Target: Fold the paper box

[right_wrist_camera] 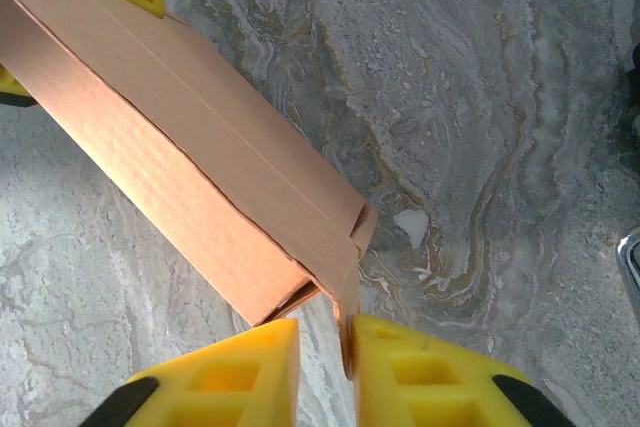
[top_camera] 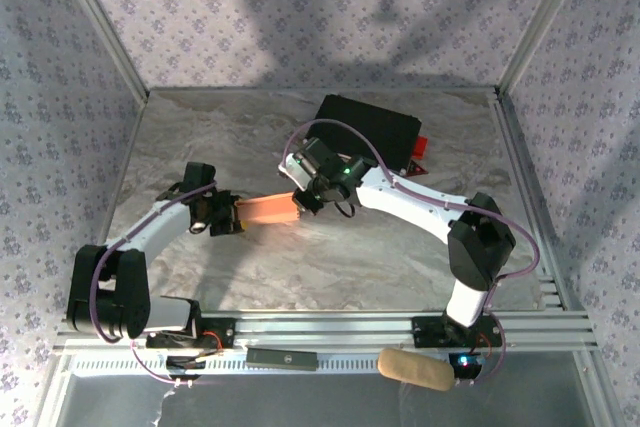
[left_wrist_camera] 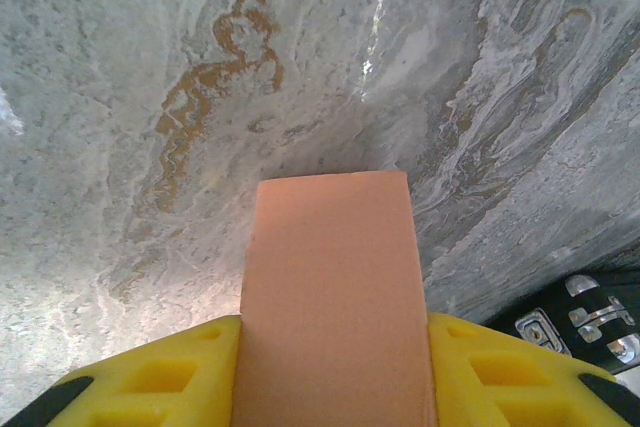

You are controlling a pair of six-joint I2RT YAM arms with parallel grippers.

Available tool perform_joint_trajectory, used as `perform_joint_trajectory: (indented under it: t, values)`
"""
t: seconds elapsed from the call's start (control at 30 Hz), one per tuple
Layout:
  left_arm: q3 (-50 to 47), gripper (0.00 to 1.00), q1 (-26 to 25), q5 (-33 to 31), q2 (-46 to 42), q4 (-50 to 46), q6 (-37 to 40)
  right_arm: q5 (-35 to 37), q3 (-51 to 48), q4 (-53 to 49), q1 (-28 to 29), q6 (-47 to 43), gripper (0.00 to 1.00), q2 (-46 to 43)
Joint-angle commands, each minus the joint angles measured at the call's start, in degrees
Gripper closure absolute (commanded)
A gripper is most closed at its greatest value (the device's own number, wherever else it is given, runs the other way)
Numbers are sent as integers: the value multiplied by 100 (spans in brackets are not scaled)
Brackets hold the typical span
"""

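The salmon-pink paper box is a long, narrow, partly folded shape held just above the middle of the table between both arms. My left gripper is shut on its left end. In the left wrist view the box fills the space between the yellow fingers of the gripper. My right gripper is at the box's right end. There the box has an open end, and a loose flap lies against the inner face of one finger. The right gripper stands slightly open, with table showing in the gap.
A black hard case with a red part lies at the back right, behind the right arm. A beige roll and a dark bar rest on the front rail. Patterned walls enclose the marble table.
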Motion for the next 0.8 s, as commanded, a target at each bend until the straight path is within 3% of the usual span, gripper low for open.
perform_joint_trajectory:
  t: [0.0, 0.43, 0.57, 0.77]
  values:
    - [-13, 76, 17, -435, 166, -633, 161, 174, -13, -7, 47, 130, 79, -34]
    - [-8, 75, 27, -400, 180, -607, 149, 492, 210, -160, 67, 446, 94, 254]
    - [-34, 69, 23, -336, 223, -491, 133, 565, 500, -448, 67, 1074, 100, 355]
    - [-33, 68, 29, -237, 277, -455, 96, 489, 958, -891, 56, 2078, 100, 668]
